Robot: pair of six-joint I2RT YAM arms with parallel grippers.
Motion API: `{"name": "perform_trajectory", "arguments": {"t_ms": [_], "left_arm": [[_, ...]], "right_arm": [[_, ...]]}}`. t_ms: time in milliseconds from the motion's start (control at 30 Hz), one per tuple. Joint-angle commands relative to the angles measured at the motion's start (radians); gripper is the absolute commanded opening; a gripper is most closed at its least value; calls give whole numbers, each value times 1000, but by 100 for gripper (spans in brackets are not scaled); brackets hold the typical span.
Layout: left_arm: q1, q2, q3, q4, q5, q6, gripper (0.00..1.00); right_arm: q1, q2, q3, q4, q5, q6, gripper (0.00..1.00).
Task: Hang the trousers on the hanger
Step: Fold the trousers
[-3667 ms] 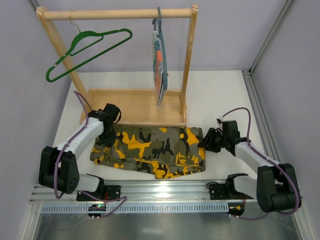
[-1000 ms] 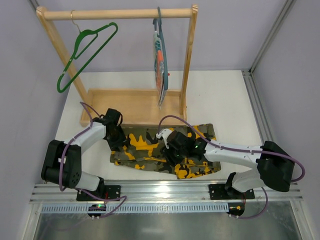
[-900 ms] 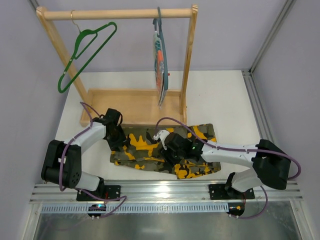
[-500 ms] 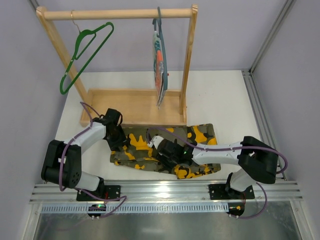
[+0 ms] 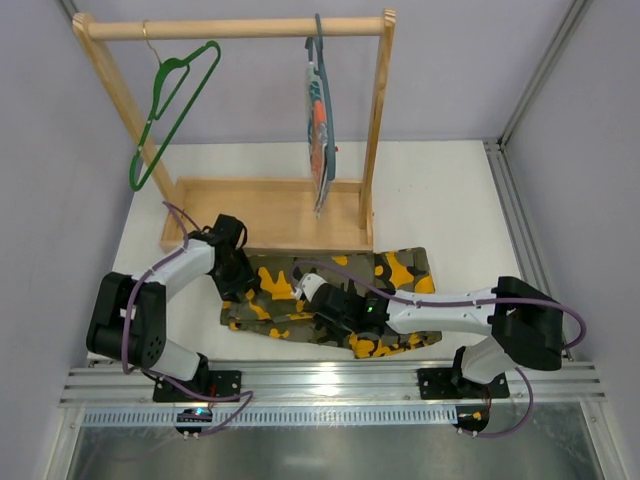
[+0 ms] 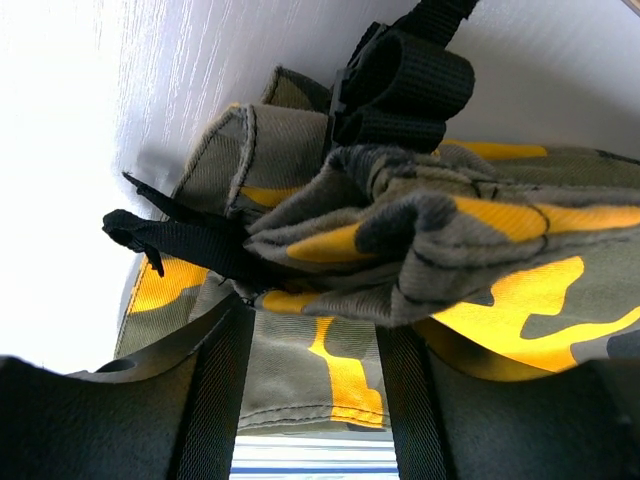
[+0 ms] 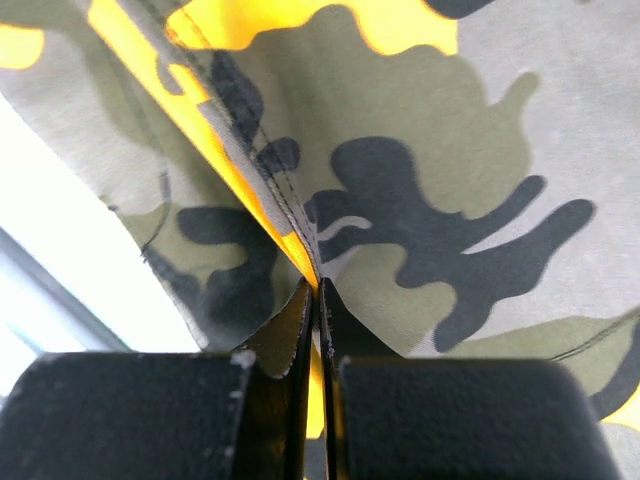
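Trousers (image 5: 330, 295): lying folded on the counter (image 5: 440, 190), just in front of the wooden rack (image 5: 235, 28) base. Not on the hanger.

Hanger (image 5: 172, 105): hooked on the rack rail near its left end, bare, tilted steeply.

Right fingers (image 7: 285, 345): clenched together, pinching a raised seam fold near the middle of the trousers.

Left fingers (image 6: 215, 390): set apart at the left end of the trousers, bunched fabric piled at their tips. Cannot tell whether they grip it.

Striped cloth (image 5: 318, 120): hanging from the rail, right of centre.
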Motion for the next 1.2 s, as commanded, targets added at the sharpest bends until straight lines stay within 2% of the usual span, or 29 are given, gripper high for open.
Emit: {"name": "perform_trajectory", "arguments": {"t_ms": [0,200,433,567,633,733,833,867,967,1000,1100,1167], "left_arm": [[3,47,2,7,-102,-8,53],[3,36,-7,-30,-160,-16,56],[3,49,11,-77,-222,-30,61],[3,24,34,-149,-289,-40,63],[3,0,66,-177,-315,-36,67],[3,-66,103,-214,-329,-28,70],[-4,-147,132,-184,-225,9,70],[-11,-172,119,-159,-182,27,69],[-43,-263,51,-52,-24,24,66],[-50,-281,34,-26,72,15,65],[-56,-290,-45,53,155,-31,63],[-56,-281,-82,83,150,-51,63]], "right_arm": [[9,-31,28,-50,-86,-4,4],[55,-71,-17,-24,-111,54,4],[58,-85,52,-110,-70,54,4],[58,-59,-5,-63,-108,97,4],[58,-76,-29,-46,-128,125,9],[42,-168,-38,-29,-209,149,27],[0,-277,-29,-24,-334,154,43],[-12,-304,-28,-27,-356,156,45],[-89,-390,-43,17,-416,168,45],[-113,-407,-69,43,-442,182,45],[-198,-383,-124,121,-459,221,42],[-251,-357,-147,129,-420,251,38]]}}
